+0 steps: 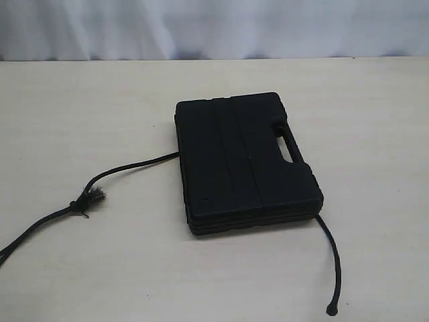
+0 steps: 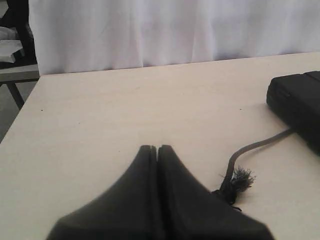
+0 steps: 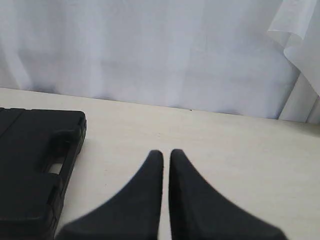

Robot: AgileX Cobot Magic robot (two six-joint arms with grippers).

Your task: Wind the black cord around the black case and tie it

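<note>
Both the left gripper and the right gripper have jaws pressed together, holding nothing, low over the table. Between them the black case lies flat on the black cord, ends trailing out either side. Tugging one end alone could pull the cord free or drag the case.

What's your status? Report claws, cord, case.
Left claw shut, empty. Right claw shut, empty. Black cord out both sides from under black case, untied. Nothing in the way.
</note>
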